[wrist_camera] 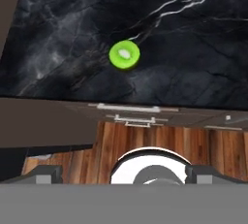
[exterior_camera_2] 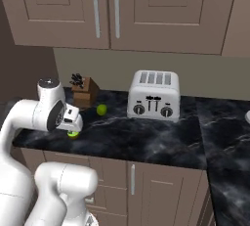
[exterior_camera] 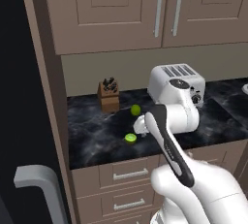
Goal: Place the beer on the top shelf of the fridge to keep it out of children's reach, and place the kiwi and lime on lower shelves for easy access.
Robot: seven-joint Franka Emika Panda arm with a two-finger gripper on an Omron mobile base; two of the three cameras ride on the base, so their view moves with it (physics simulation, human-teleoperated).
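Note:
The kiwi [wrist_camera: 124, 55] lies cut face up on the black marble counter [exterior_camera: 92, 136], close to its front edge; it also shows as kiwi [exterior_camera: 130, 138] and kiwi [exterior_camera_2: 73, 133]. The lime [exterior_camera: 135, 110] sits farther back, to the right of the knife block, seen too as lime [exterior_camera_2: 101, 109]. My gripper [wrist_camera: 124, 173] hangs above the counter's front edge, just short of the kiwi, open with nothing between its fingertips [wrist_camera: 46, 172]. The fridge [exterior_camera: 19, 121] stands at the left as a black door with a grey handle [exterior_camera: 38, 182]. The beer and the fridge's shelves are out of view.
A wooden knife block [exterior_camera: 109, 95] stands at the back of the counter and a white toaster [exterior_camera: 175, 81] to its right. Taupe cupboards [exterior_camera: 121, 9] hang overhead. Drawers [exterior_camera: 130, 174] run below the counter edge, with wooden floor beneath.

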